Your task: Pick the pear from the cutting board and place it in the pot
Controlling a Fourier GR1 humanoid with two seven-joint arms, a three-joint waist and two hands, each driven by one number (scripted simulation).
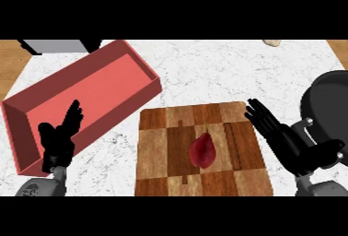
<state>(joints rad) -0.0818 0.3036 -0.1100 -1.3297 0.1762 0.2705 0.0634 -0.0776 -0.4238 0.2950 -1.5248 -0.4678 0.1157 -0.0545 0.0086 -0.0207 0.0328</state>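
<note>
As the pear (203, 151) lies untouched, the right hand (298, 146), fingers (263, 116) wide, is best centred over it.

no readable txt, no labels, no brands, no nos. anywhere

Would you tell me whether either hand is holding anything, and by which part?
Nothing is held: the left hand and right hand are open, and the pear lies free on the cutting board.
</note>
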